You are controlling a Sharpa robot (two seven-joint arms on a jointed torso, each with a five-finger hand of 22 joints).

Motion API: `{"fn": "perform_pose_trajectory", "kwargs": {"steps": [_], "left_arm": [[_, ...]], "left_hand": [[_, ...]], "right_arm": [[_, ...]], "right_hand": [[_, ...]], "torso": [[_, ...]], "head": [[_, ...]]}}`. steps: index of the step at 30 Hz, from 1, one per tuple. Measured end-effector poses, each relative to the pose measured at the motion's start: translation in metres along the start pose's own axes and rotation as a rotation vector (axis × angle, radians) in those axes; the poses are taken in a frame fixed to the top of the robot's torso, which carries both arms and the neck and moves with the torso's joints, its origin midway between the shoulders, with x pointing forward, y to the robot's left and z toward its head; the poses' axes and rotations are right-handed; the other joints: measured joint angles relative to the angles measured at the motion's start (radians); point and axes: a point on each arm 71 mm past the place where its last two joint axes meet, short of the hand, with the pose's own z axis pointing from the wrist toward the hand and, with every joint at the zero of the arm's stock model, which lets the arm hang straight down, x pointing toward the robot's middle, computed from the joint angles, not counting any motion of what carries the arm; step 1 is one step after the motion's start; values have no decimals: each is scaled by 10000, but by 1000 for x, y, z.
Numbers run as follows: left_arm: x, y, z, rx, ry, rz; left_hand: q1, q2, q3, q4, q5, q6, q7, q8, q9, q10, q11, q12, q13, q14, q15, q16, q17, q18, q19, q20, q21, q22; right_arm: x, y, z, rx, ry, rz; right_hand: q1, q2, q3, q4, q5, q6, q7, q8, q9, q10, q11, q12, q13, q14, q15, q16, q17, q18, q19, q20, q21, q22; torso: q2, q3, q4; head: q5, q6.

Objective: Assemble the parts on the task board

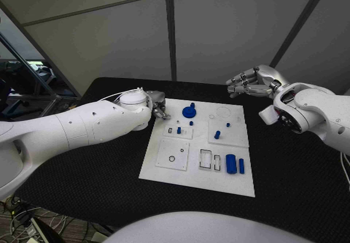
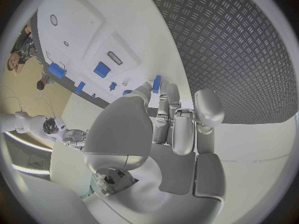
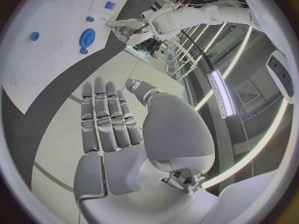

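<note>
Left robot hand (image 1: 156, 111) at the task board (image 1: 197, 179)'s far-left corner, grip impossible to tell, right robot hand (image 1: 252, 82) empty, fingers loosely apart, above the table (image 1: 292, 172)'s far edge

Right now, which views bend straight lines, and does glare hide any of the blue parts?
Head view: the task board has straight edges and the blue parts read clearly, no glare. Left wrist view: fisheye curves the board; the left hand covers the middle. Right wrist view: bright ceiling strips curve and glare beside the right hand, away from the parts.
</note>
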Motion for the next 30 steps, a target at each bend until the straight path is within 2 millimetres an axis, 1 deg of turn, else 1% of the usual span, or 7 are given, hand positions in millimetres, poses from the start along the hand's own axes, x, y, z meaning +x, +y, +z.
{"fn": "perform_pose_trajectory", "kwargs": {"steps": [3, 9, 19, 20, 23, 25, 30], "left_arm": [[0, 0, 0, 2, -9, -4], [0, 0, 0, 2, -26, -8], [0, 0, 0, -8, -37, -10], [0, 1, 0, -11, -35, -8], [0, 1, 0, -17, -22, -1], [0, 1, 0, -19, -8, 6], [0, 1, 0, -17, 52, 37]], "left_hand": [[-39, -39, 2, 55, 0, -36, 36, 0, 0, 0, 0, 43, 12, 0, 0, 0, 0, 0, 0, 0, 0, 0], [-78, 0, 2, 55, 0, -36, 36, 0, 12, -72, 1, 43, 12, 0, 0, 0, 0, 1, 0, 0, 0, 0], [-117, -39, 53, 86, 0, -36, 36, 0, 27, -71, 1, 44, 38, 0, 0, 0, 0, 0, 0, 0, 0, 0], [-114, -36, 109, 31, 0, -36, 35, 0, 43, -71, 1, 82, 45, 0, 0, 0, 0, 0, 0, 0, 0, 0], [116, 194, 345, -96, 0, -36, 35, 0, 77, -128, -14, 82, 44, 0, 0, 0, 0, 1, 0, 0, -36, 0], [194, 271, 418, -170, 0, -36, 36, 0, 90, -142, 1, 82, 44, 0, 0, 0, 0, 0, 0, 0, -39, 0], [227, 304, 472, -224, 0, -72, -1, -1, 95, -142, 1, 82, 44, 0, 0, 0, 0, 2, 0, 0, -117, 0]], "right_arm": [[0, 0, 0, -1, 2, 0], [0, 0, 0, -3, 0, 0], [0, 0, 0, -4, 0, -1], [0, 0, 0, -4, 0, -1], [0, 0, 0, -5, 1, 0], [0, 0, 0, -6, 2, 0], [0, 0, 0, -7, 4, 0]], "right_hand": [[0, 0, 0, 0, 0, 0, 0, 0, 0, 0, 0, 0, 0, 0, 0, 0, 0, 0, 0, 0, 0, 0], [0, 0, 0, 0, 0, 0, 0, 0, 0, 1, 0, 0, 1, 0, 0, 0, 1, -1, 0, 0, 0, 1], [0, 0, 0, 0, 0, 0, 0, 0, 0, 1, 1, 0, 2, 0, 0, 0, 2, 0, 0, 0, 0, 1], [0, 0, 0, 0, 0, 0, 0, 0, 0, 1, 1, 0, 2, 0, 0, 0, 2, 0, 0, 0, 0, 1], [0, 0, 0, 0, 0, 0, 0, 0, 0, 1, 1, 0, 2, 0, 0, 0, 2, 0, 0, 0, 0, 2], [0, 0, 0, 0, 0, 0, 0, 0, 0, 1, 1, 0, 2, 0, 0, 0, 2, 0, 0, 0, 0, 2], [0, 0, 0, 0, 54, 0, 0, 0, 0, 1, 1, 0, -11, 0, 0, 0, -8, 0, 0, 0, 0, -7]], "torso": [[0, 0, 0], [0, -2, 0], [1, -2, 0], [0, -2, 0], [1, -2, -1], [1, 0, -3], [1, 0, -5]], "head": [[11, -6], [16, -12], [24, -19], [24, -23], [24, -27], [28, -30], [36, -31]]}}
